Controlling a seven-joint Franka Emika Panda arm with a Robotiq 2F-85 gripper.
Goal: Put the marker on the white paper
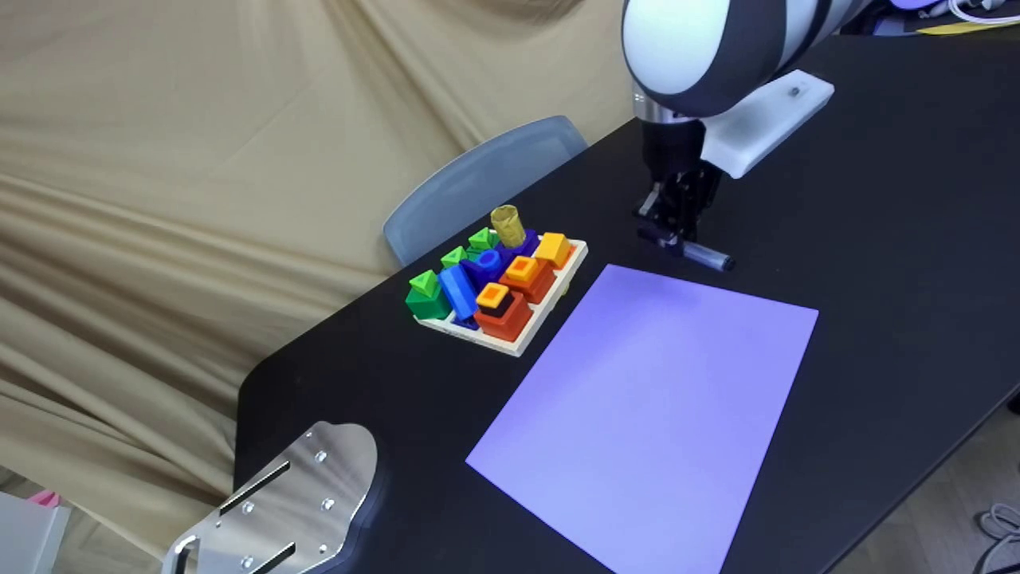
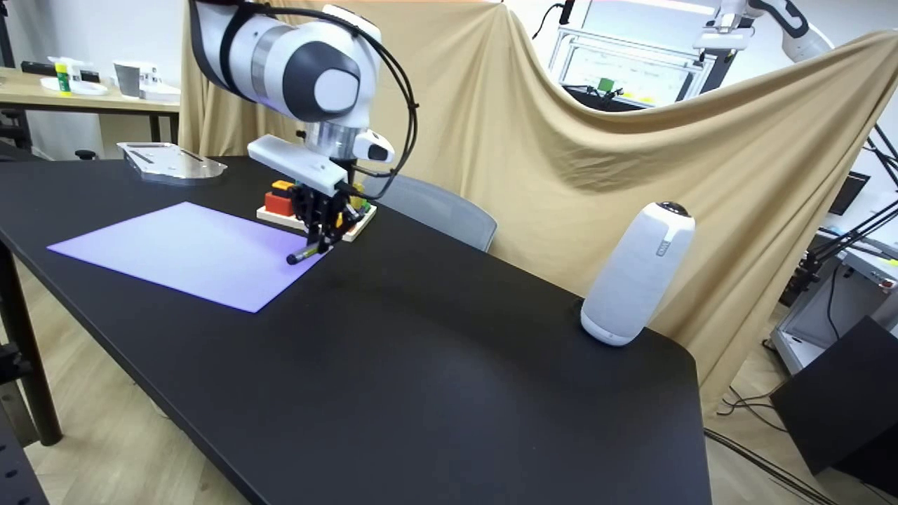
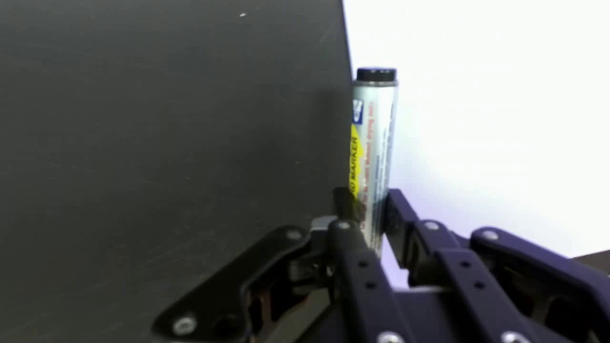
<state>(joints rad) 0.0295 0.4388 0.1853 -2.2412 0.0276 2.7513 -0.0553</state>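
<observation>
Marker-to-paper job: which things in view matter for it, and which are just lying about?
For the job:
- marker with pale barrel and black end
- gripper, closed on it
- white paper, tinted lavender

Just about:
- shape-sorter board with coloured blocks
- slotted metal plate
- white tapered device, possibly a conference camera
- grey-blue chair

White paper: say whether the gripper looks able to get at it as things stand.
Likely yes: the gripper holds the marker near the white paper, nothing visible stands between them, and the block tray sits beside the paper, seemingly out of the way.
</observation>
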